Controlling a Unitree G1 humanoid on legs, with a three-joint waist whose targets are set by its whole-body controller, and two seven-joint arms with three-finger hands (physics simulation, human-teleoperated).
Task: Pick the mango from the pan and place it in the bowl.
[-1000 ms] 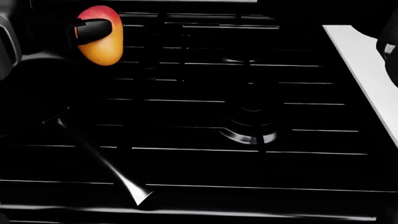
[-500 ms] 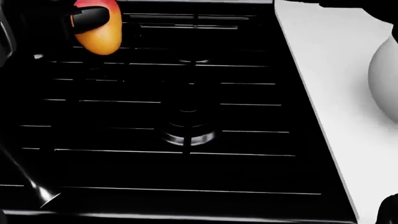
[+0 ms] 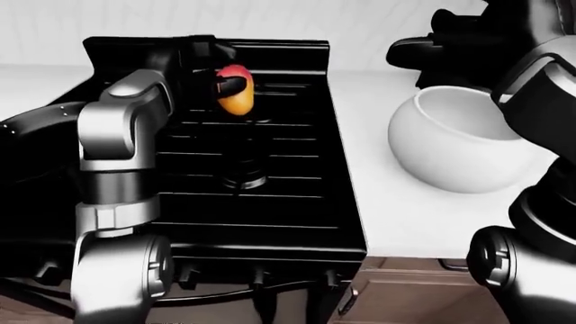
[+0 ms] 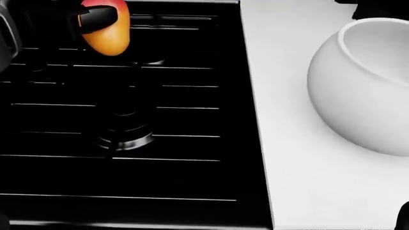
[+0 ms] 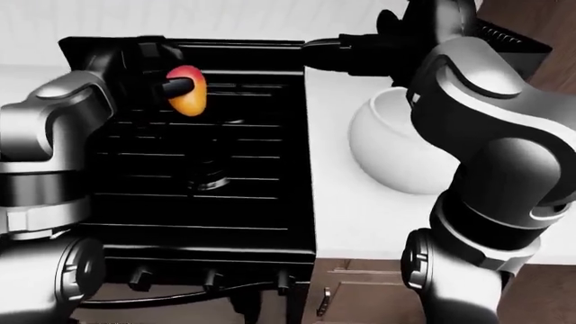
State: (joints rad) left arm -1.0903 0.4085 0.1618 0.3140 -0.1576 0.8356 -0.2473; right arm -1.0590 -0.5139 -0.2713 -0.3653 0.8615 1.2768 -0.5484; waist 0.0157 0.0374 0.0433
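Note:
The mango (image 4: 107,39), yellow-orange with a red top, hangs above the black stove grates at the top left of the head view. My left hand (image 3: 216,81) is shut on it, with a black finger (image 4: 96,20) across its upper part. The white bowl (image 4: 368,86) stands on the white counter, to the right of the stove. My right hand (image 5: 356,50) is black, with its fingers spread, and hovers over the bowl's far rim without holding anything. The pan shows in part at the left edge of the left-eye view.
The black stove (image 3: 270,202) has a round burner (image 4: 124,139) below the mango and knobs (image 3: 256,277) along its near edge. The white counter (image 4: 300,182) runs to the right of it. My right arm (image 5: 504,135) covers part of the bowl in the right-eye view.
The camera has swung right: the stove slid left, the pan handle left the view and the bowl came in at the right. The mango stays in my left hand.

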